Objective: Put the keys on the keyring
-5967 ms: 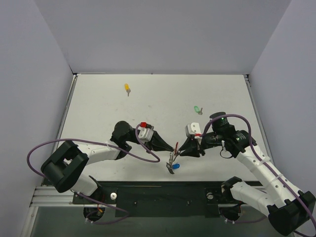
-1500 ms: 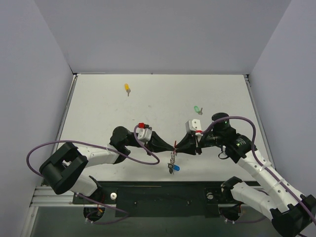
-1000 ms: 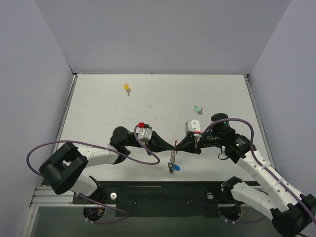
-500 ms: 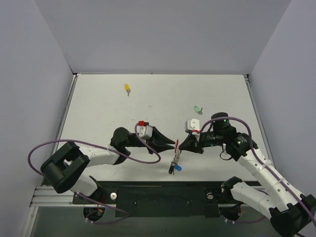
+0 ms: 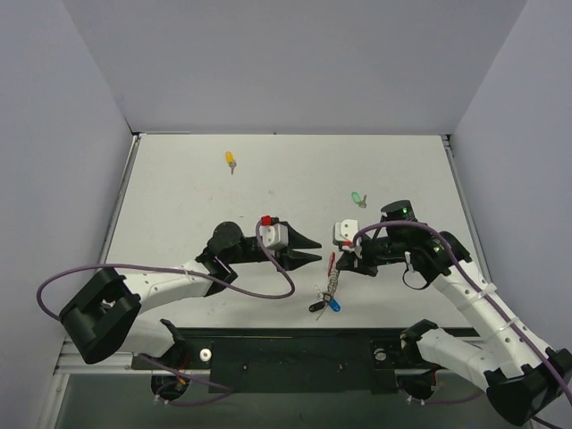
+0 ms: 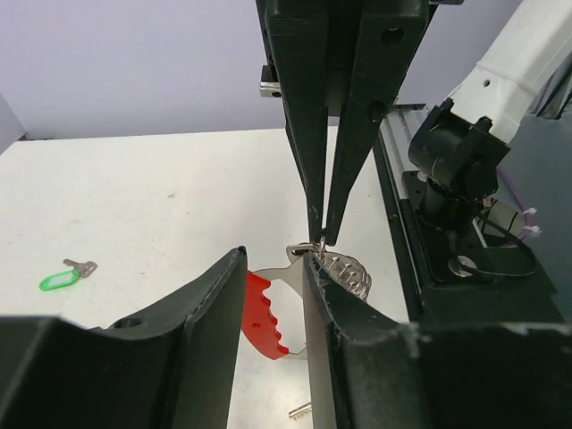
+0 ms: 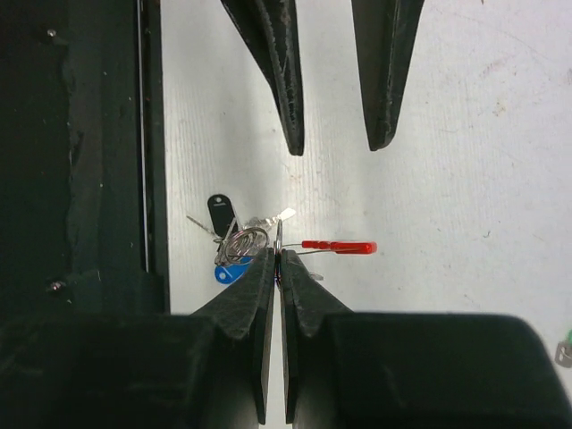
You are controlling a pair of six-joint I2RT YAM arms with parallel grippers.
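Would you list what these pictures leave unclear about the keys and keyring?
Top view: whether the black key is threaded on the keyring; too small.
Left wrist view: the keyring's red tag, partly behind the left hand.
Right wrist view: the green key, cut by the right edge.

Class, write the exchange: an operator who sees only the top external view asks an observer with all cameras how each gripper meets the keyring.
Operator: Does the right gripper hold the red tag or the wire?
Observer: The wire. The right wrist view shows it shut on the loop of the keyring, the tag jutting sideways.
Operator: Does the left gripper touch it?
Observer: No. The same view shows it open, its tips stopping short of the ring.
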